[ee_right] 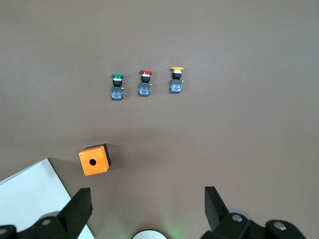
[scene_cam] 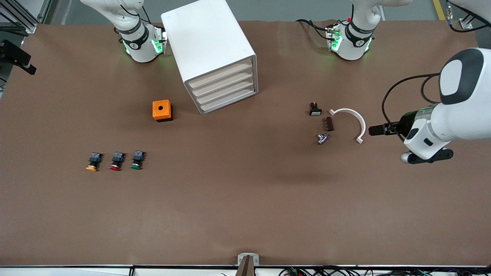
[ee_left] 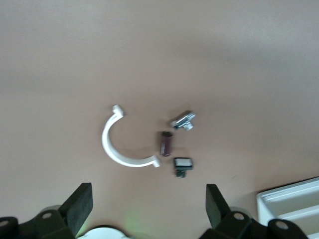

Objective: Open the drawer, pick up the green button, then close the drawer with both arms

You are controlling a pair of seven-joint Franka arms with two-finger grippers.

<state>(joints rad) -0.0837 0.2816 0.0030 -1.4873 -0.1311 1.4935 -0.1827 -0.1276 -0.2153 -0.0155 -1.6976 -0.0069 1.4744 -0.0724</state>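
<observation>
No writing is legible anywhere. Both pincers gape wide and empty: left gripper (ee_left: pixel 144 209) above a white clip (ee_left: pixel 121 144), right gripper (ee_right: pixel 147 209) above bare table.

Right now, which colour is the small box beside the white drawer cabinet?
Orange, with a black base; the small box shows best in the front view.

No readable text, label, brand or number on any object. Only small dark marks on black bands of both arm bases (scene_cam: pixel 141 38), too small to read.
</observation>
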